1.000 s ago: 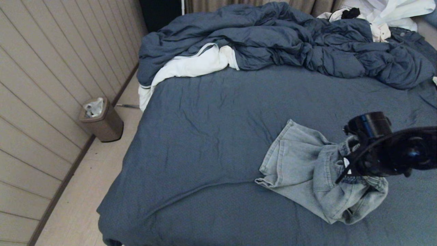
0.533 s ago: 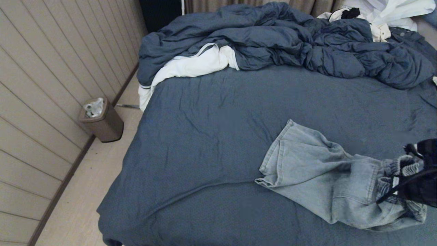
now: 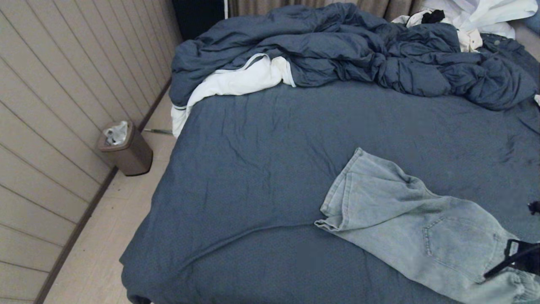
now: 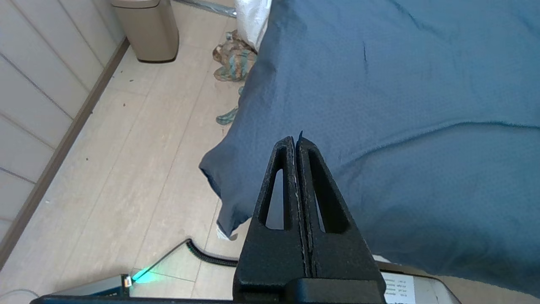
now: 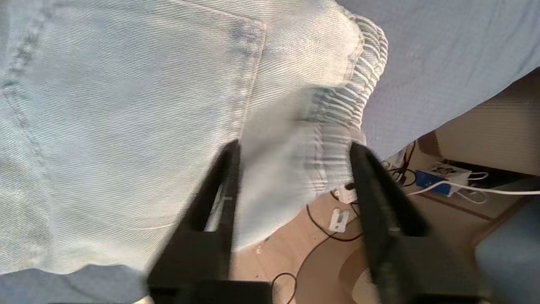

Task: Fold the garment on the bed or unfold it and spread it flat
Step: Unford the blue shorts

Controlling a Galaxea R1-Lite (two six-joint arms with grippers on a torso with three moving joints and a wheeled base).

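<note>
The light blue denim-look shorts (image 3: 405, 223) lie stretched across the near right of the bed (image 3: 261, 169), leg hems toward the middle, back patch pocket facing up. The ribbed waistband hangs at the bed's near right edge. My right gripper (image 3: 517, 258) is at that edge, mostly out of the head view. In the right wrist view its fingers (image 5: 228, 177) stand wide apart around the waistband corner of the shorts (image 5: 126, 105), not pinching it, so the right gripper (image 5: 295, 147) is open. My left gripper (image 4: 295, 139) is shut and empty over the bed's near left corner (image 4: 422, 105).
A puffy dark blue duvet (image 3: 358, 50) and a white cloth (image 3: 232, 82) are heaped at the far end, with white clothes (image 3: 476, 17) at the back right. A brown bin (image 3: 124, 147) stands by the left wall. Cables (image 5: 333, 223) lie on the floor below the right edge.
My right gripper moved right and toward the near edge with the waistband, pulling the bunched shorts out long and flat. The back pocket now shows, and the fingers now stand apart.
</note>
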